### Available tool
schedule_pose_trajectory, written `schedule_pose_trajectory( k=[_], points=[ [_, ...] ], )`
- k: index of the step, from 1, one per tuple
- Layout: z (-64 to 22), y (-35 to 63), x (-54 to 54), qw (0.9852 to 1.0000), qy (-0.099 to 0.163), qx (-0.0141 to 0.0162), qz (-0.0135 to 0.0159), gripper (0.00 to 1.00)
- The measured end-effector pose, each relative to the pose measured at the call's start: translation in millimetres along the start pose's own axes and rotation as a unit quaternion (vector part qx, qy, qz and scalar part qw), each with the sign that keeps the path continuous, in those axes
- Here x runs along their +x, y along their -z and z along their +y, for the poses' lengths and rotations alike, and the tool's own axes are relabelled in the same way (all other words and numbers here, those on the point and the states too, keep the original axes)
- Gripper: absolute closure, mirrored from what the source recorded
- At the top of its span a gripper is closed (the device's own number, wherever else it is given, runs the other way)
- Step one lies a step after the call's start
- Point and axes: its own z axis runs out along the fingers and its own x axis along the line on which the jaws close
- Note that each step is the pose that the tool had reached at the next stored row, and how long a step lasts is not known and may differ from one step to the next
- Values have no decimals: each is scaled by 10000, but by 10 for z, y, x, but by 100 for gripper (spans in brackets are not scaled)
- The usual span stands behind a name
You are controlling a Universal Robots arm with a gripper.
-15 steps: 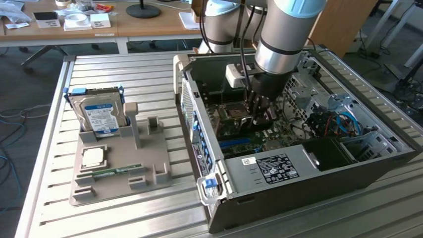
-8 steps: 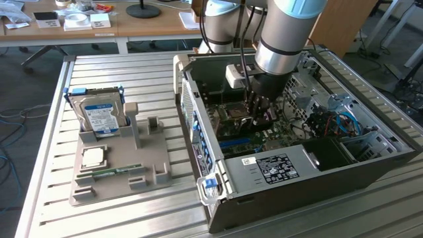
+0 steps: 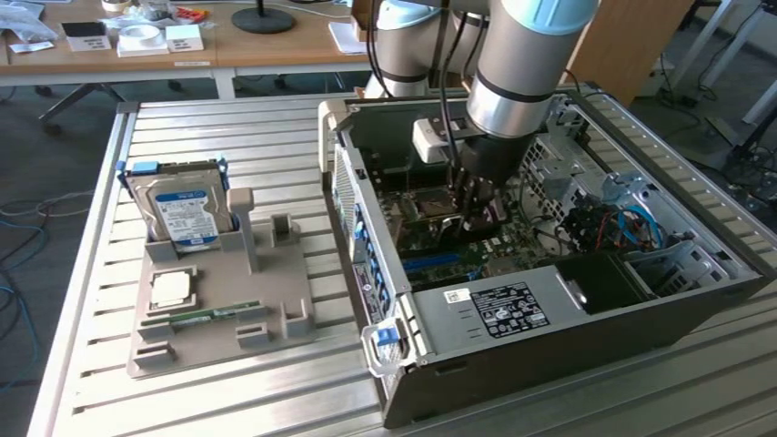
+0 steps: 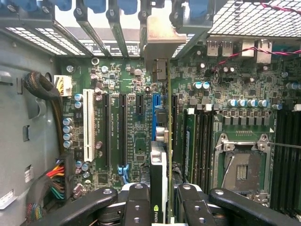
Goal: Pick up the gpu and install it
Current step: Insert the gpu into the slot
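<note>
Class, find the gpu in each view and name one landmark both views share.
Exterior view: the gpu hangs in the gripper inside the open computer case, over the motherboard.
Wrist view: the gpu stands edge-on between the gripper's fingers, bracket toward the case's rear slots.
Shared landmark: the empty CPU socket.

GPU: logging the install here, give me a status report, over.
Hand shut on gpu, inside the computer case. It hangs edge-on above motherboard, by blue slot; seating unclear. Cable bundle apart, at board's edge.

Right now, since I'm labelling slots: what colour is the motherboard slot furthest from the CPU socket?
White slot; clearest in the wrist view.
</note>
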Motion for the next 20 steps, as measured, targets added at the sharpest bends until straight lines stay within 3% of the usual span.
schedule_pose_trajectory(
  k=[20],
  points=[
    [43, -16, 14, 10000, 1, 0, 0, 73]
  ],
)
